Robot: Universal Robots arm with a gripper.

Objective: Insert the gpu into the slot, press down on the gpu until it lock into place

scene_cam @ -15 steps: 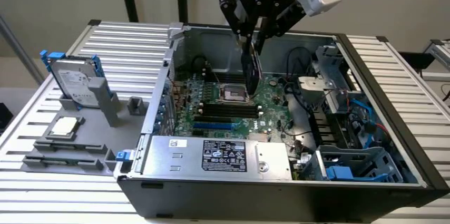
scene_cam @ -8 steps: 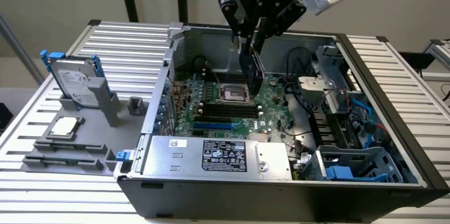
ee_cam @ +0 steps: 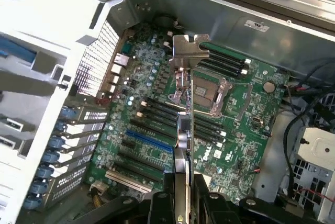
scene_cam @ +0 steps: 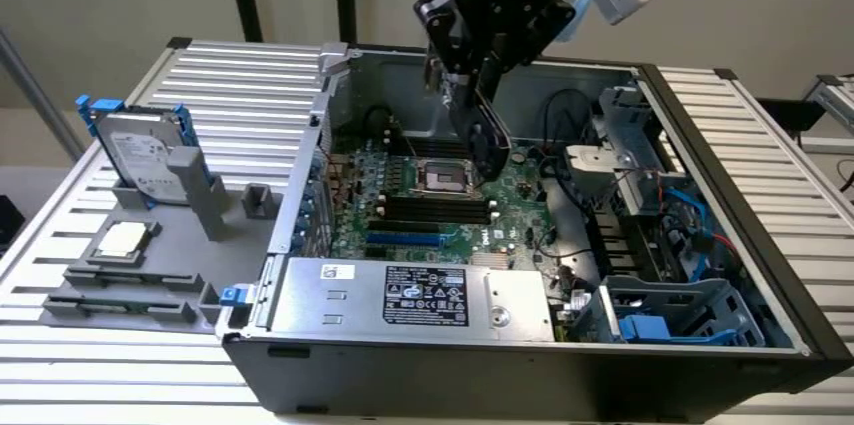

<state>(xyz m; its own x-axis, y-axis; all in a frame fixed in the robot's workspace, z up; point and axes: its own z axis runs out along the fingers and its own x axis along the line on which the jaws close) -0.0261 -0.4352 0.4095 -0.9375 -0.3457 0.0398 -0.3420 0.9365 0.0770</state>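
Above the open computer case point(scene_cam: 534, 380), I held the gpu point(scene_cam: 479, 130), my jaws closed on its upper edge. The gpu was a thin, flat black card with a glossy face. It hung tilted over the green motherboard point(ee_cam: 157, 153), clear of it and not yet seated. The slot point(scene_cam: 403, 242), a long narrow bright-blue plastic strip, lay empty on the board near the silver power-supply box point(scene_cam: 320, 300). That box carried a black-and-white printed label whose text was too small to read. My gripper point(scene_cam: 467, 80) was black, and the white lettering on its body read "ROBOTIQ".

The wrist view showed the card edge-on, ending in a notched silver metal bracket point(ee_cam: 189, 51) above the square metal processor socket point(ee_cam: 212, 93). Parallel black memory slots point(ee_cam: 225, 62) lay beside the socket.

The exterior view showed the ribbed metal table point(scene_cam: 240, 85) with a hard drive point(scene_cam: 140, 155) standing upright in a grey holder.
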